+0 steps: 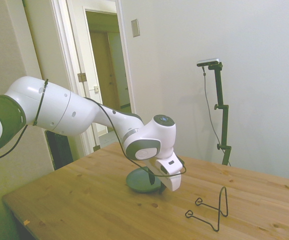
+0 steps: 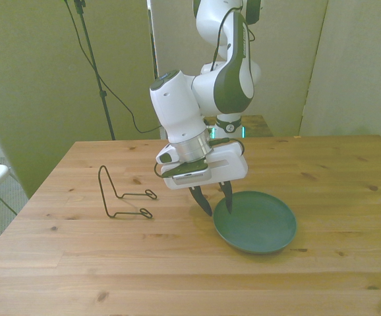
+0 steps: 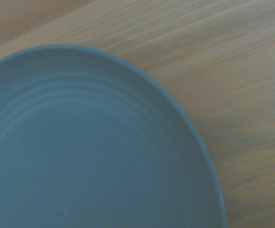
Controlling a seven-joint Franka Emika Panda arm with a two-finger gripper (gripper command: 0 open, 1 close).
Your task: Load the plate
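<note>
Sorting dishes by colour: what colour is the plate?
Plain matte dark green plate, no pattern; clearest in the front view.

A wooden table [image 2: 322, 164] of pale knotty planks carries two things. The dark green plate [image 2: 260, 224] lies flat on the boards directly under the gripper [image 2: 215, 201], with its rim toward the front view's left sitting at the fingertips. The wrist view shows the plate's ringed inner surface [image 3: 90, 152] resting on the wood grain. A thin black wire stand [image 2: 121, 194] stands on the table well apart from the gripper, toward the front view's left.
</note>
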